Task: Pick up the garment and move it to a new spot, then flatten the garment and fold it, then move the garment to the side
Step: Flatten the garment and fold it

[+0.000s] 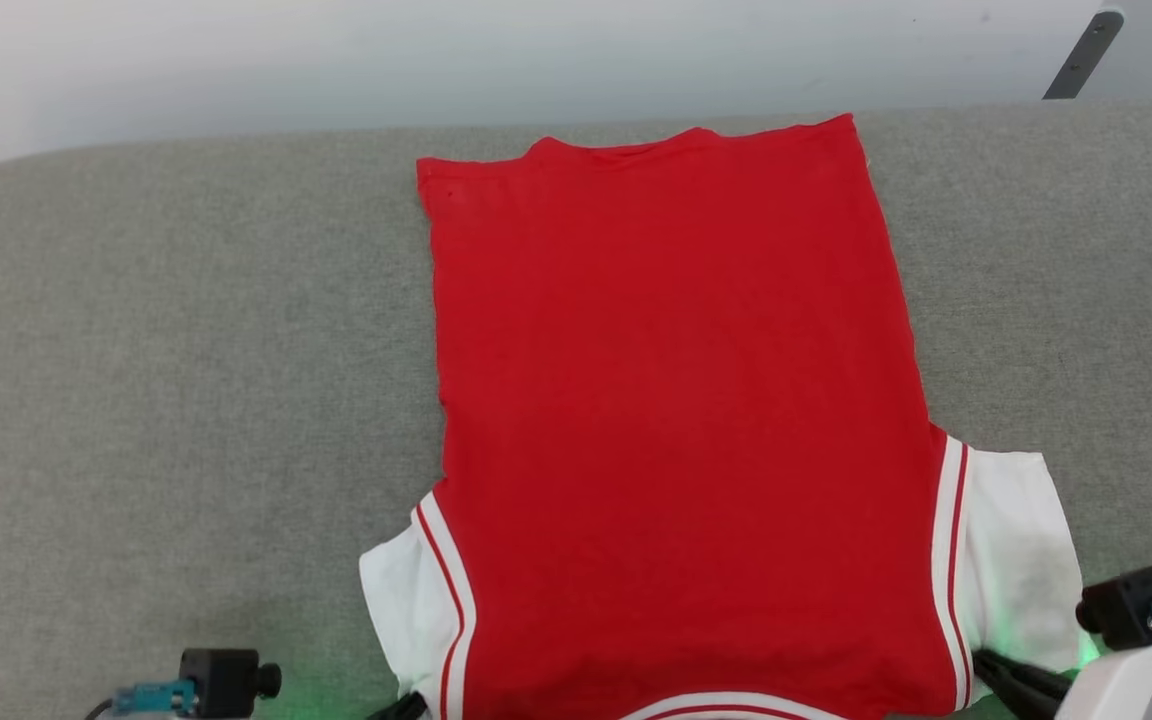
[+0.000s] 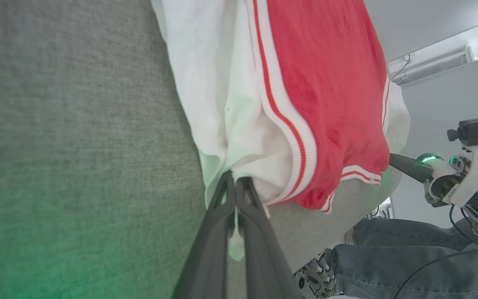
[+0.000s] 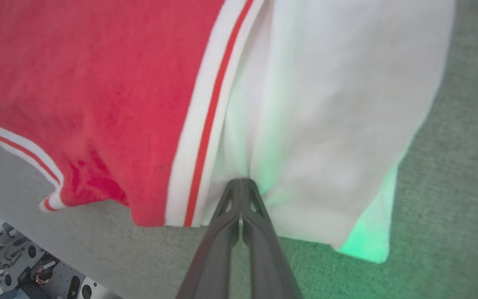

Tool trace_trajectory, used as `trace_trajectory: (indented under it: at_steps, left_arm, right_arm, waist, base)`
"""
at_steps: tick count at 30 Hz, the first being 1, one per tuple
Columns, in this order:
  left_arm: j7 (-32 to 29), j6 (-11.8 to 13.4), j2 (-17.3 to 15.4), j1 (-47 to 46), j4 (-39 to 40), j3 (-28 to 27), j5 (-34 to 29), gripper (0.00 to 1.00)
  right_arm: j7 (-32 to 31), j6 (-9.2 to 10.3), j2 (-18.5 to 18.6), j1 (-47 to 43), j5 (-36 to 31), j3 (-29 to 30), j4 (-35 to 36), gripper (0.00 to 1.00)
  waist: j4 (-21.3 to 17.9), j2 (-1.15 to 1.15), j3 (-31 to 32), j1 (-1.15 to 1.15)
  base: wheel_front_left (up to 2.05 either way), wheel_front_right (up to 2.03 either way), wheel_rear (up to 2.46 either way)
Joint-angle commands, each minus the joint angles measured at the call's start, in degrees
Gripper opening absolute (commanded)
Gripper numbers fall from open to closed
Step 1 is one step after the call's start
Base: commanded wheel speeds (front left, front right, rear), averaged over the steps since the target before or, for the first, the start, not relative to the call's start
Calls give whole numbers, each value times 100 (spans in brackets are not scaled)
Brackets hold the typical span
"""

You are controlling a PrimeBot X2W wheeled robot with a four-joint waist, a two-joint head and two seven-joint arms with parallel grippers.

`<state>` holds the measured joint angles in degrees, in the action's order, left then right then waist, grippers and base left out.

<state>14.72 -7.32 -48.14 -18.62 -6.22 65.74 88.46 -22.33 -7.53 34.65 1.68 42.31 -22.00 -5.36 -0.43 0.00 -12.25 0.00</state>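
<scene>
The left gripper (image 2: 235,179) is clamped on the edge of a white sleeve (image 2: 222,104) at the bench's near edge, with a tuft of cloth showing between its fingers. The right gripper (image 3: 241,185) is likewise pinched on the other sleeve (image 3: 338,104), just beside the striped trim. Between them the shirt (image 1: 676,400) lies spread flat, plain red side up, on the grey bench (image 1: 136,350). Its collar end is at the near edge, its hem close to the far edge, right of centre. A person's jeans (image 2: 409,257) show beyond the near edge.
</scene>
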Motion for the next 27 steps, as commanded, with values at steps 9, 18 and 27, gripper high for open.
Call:
trace_trajectory:
  at_steps: [9,18,27]
  left_arm:
    - [43,-21,63,88,398,-315,-306,0]
    - [37,-22,239,-243,651,-477,-810,0]
    - [1,-23,603,-798,662,-388,-1069,0]
  right_arm:
    - [-841,5,5,-365,379,1448,1584,100]
    - [-2251,4,-20,1424,33,2091,2071,100]
    - [-2726,4,-362,4582,-1412,1704,-324,100]
  waist:
    - [171,0,-144,0]
    - [631,0,-697,0]
    - [1336,0,-1539,0]
  base:
    - [0,0,0]
    - [0,0,0]
    - [0,0,0]
